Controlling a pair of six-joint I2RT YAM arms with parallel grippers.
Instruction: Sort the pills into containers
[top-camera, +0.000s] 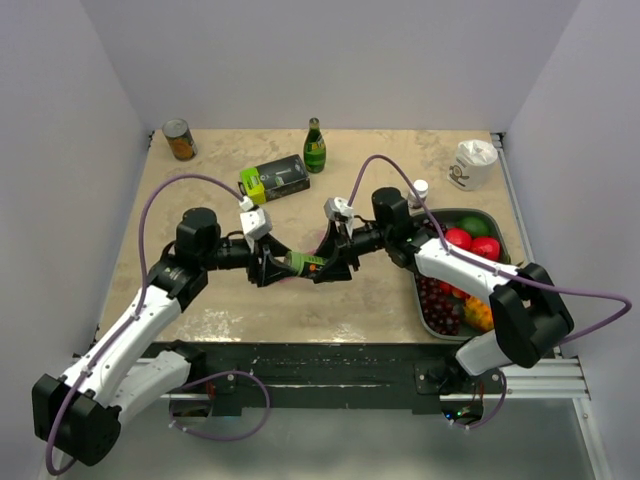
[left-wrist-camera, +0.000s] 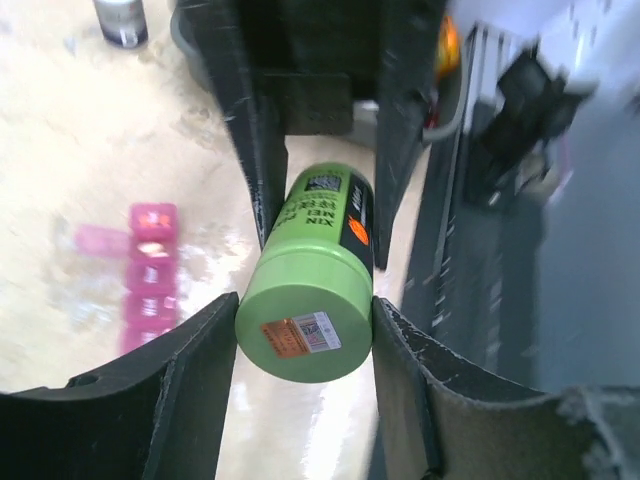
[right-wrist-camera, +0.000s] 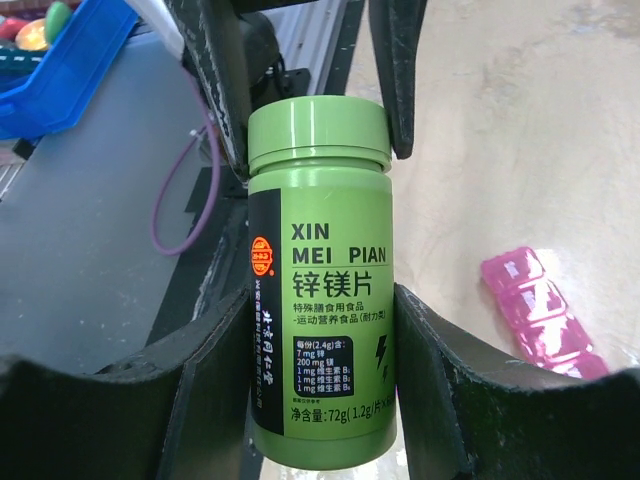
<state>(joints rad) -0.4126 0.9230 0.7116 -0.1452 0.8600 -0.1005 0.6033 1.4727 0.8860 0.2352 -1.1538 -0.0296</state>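
Beige table (top-camera: 420, 160), mid-frame: right fingers (right-wrist-camera: 205, 390) clamp green pill bottle (right-wrist-camera: 320, 300) body, left fingers (left-wrist-camera: 190, 390) pinch its cap (left-wrist-camera: 303, 330). Uncapping step; next needs a twist-off.

Bright even light, soft shadows, glare on tabletop (left-wrist-camera: 215, 250), containers (left-wrist-camera: 150, 275) blurred, right edge smeared.
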